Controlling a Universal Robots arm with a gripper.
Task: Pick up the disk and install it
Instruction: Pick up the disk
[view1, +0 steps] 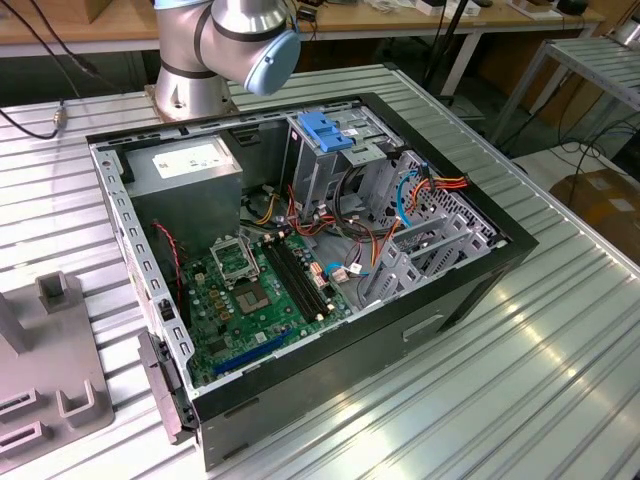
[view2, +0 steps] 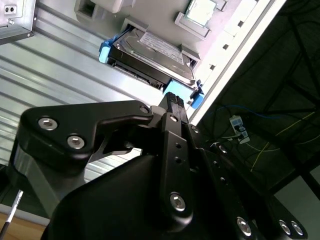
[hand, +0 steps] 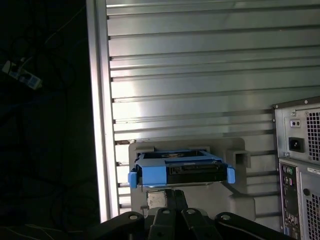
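The disk is a silver-grey drive in a bright blue carrier. It stands on edge in a slot of a grey holder on the ribbed metal table, close to the table's edge. My gripper hovers just short of the disk's blue frame, apart from it, shut, with nothing held. In the exterior view the arm's base and elbow stand behind the open computer case.
The case lies open with its motherboard, a grey power supply and a silver drive cage with a blue tab. Its rear panel stands beside the holder. Part of the grey holder shows at the exterior view's left.
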